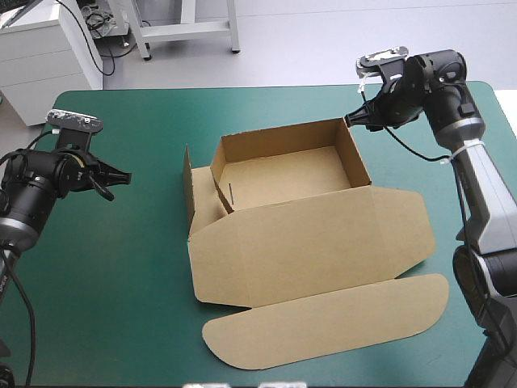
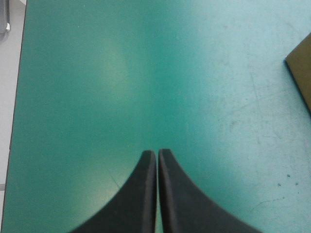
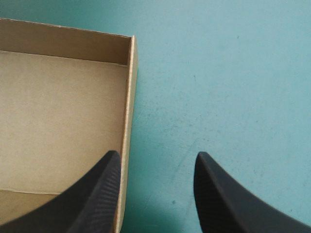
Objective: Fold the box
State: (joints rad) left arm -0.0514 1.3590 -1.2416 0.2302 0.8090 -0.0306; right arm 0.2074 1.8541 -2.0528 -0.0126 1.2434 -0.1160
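Observation:
The brown box (image 1: 283,174) stands mid-table as an open tray with walls raised. Its lid (image 1: 315,242) lies flat toward the near edge, ending in a rounded tuck flap (image 1: 323,323). A loose side flap (image 1: 187,182) stands upright at the tray's left. My right gripper (image 1: 353,120) hovers open at the tray's far right corner. In the right wrist view the right gripper (image 3: 158,158) straddles the tray's right wall (image 3: 129,111), one finger over the inside, one outside. My left gripper (image 1: 121,176) is shut, off to the box's left. In the left wrist view the left gripper (image 2: 157,153) holds nothing, and a box corner (image 2: 301,73) shows ahead.
The teal-green cover (image 1: 121,267) stretches wide between the left gripper and the box. The table's far edge (image 1: 242,87) runs close behind the tray. The tuck flap reaches near the table's front edge.

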